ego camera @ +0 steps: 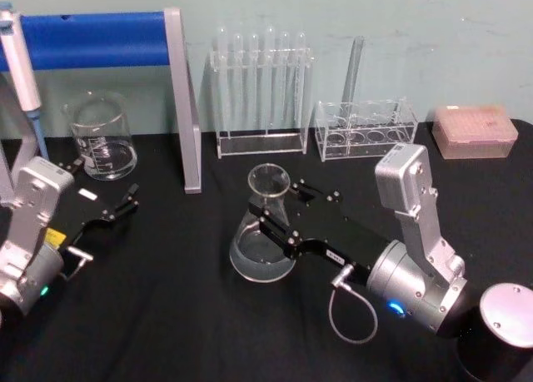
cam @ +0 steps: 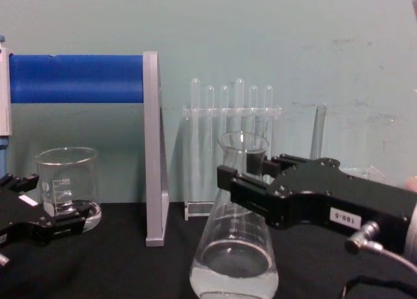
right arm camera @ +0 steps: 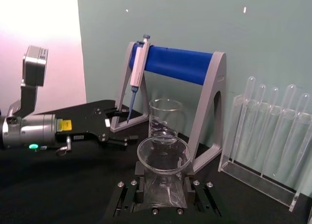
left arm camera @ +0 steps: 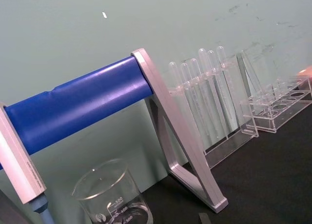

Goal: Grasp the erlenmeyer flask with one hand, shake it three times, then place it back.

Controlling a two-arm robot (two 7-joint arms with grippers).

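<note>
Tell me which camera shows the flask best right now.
Chest view: the flask shows side-on, base to rim, with the right claw closed on its neck. Head view looks down into it; right wrist view catches its rim and neck.

Laboratory setting indicated. On a black desk [ego camera: 166,315] are laid out a rack of test tubes [ego camera: 264,91] and a graduated beaker [ego camera: 102,136]; an erlenmeyer flask [ego camera: 250,253] is held above the desk by the right claw. A pipette [right arm camera: 138,68] is hung on a blue-barred stand [ego camera: 92,39]; a pink tip box [ego camera: 473,131] is set beside a second rack [ego camera: 366,131].
</note>
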